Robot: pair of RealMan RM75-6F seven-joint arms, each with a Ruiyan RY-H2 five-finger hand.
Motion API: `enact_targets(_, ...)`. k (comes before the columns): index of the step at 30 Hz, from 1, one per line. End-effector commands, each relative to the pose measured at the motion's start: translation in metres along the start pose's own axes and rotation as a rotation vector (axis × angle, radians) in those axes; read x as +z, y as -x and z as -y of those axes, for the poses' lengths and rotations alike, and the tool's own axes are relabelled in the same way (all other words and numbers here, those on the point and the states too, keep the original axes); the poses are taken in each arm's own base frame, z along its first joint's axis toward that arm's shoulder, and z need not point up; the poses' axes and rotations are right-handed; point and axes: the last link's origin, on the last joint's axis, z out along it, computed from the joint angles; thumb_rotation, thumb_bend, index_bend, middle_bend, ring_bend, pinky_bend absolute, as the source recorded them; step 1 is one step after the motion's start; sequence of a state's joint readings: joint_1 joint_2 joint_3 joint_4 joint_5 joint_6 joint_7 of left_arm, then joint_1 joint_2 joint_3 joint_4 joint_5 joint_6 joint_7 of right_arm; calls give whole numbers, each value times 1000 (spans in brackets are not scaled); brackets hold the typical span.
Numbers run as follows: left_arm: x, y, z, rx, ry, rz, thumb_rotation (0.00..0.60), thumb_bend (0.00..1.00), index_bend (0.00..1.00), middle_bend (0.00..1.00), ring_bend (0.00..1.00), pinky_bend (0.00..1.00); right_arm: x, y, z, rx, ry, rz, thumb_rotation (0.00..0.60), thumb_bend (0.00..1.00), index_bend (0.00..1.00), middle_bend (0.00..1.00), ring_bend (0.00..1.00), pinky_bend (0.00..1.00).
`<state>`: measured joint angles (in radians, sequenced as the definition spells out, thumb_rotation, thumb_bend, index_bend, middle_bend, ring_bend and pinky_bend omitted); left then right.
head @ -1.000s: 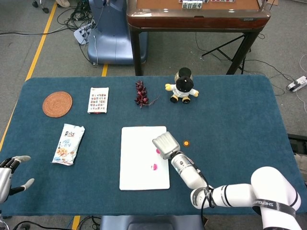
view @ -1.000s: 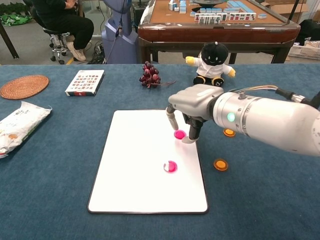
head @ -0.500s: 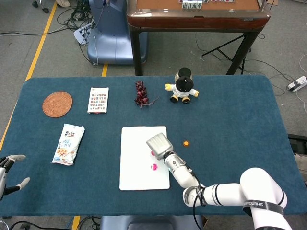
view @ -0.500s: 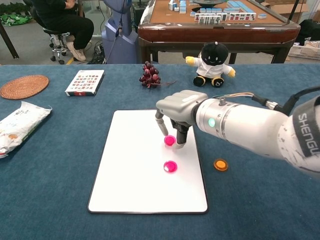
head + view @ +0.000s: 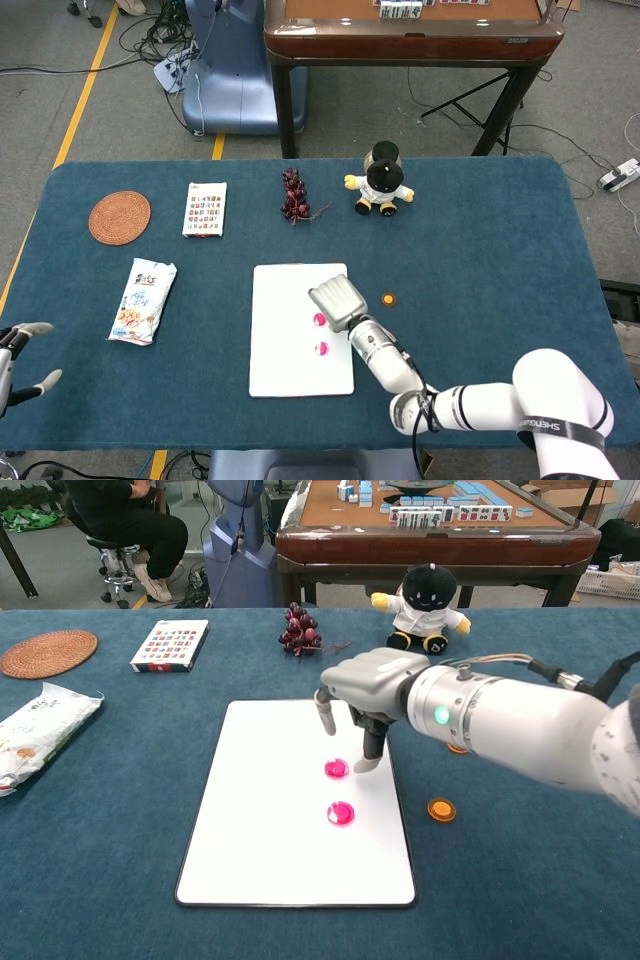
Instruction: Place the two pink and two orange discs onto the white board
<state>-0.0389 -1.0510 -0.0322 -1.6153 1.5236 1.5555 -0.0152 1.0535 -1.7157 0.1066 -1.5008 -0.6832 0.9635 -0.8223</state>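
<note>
While both pink discs already lie on the white board (image 5: 260,810), one (image 5: 337,768) just beyond the other (image 5: 341,813) toward its right edge, the two orange ones are not yet there. From where I stand, the right robot hand (image 5: 365,695) hangs just above the farther pink disc with its fingers (image 5: 372,748) pointing down and spread apart, holding nothing; I'd judge it has just set that disc down and is free to go for an orange one. One orange disc (image 5: 441,809) sits on the blue table (image 5: 100,860) just off the board's right edge. The other (image 5: 458,747) peeks out from behind the forearm, farther back from the board.

The chest view shows the gap between fingertips and disc plainly, and both orange discs. The head view shows only one orange disc (image 5: 388,299), the nearer one being hidden under the arm, but it alone catches the left robot hand (image 5: 20,360), well off to the board's left at the table's edge, fingers spread and empty, likely parked out of the way because all the discs lie on the right side.
</note>
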Motion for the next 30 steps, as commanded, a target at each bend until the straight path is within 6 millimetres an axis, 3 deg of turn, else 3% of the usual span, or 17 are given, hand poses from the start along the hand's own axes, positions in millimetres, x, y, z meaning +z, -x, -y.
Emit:
enact_targets(1, 1, 0, 1, 3, -6, -3, 600, 164, 402, 380, 340, 483, -22, -2, -13, -22, 8, -8, 600, 167, 396, 1000, 1000, 1000)
enact_targets(11, 2, 1, 1, 15, -12, -8, 600, 165, 403, 380, 340, 483, -87, 7, -40, -73, 10, 21, 600, 193, 396, 1000, 1000, 1000)
enact_targets(17, 3, 3, 1, 23, -15, -4, 600, 165, 403, 380, 340, 484, -112, 18, -56, -92, 27, 26, 600, 193, 396, 1000, 1000, 1000)
enact_targets(23, 3, 3, 0, 22, -15, -5, 600, 165, 403, 380, 340, 484, -120, 34, -65, -96, 33, 53, 600, 183, 396, 1000, 1000, 1000)
enact_targets(30, 4, 3, 2, 18, -20, -4, 600, 165, 403, 380, 340, 484, -114, 45, -67, -86, 32, 70, 600, 183, 396, 1000, 1000, 1000)
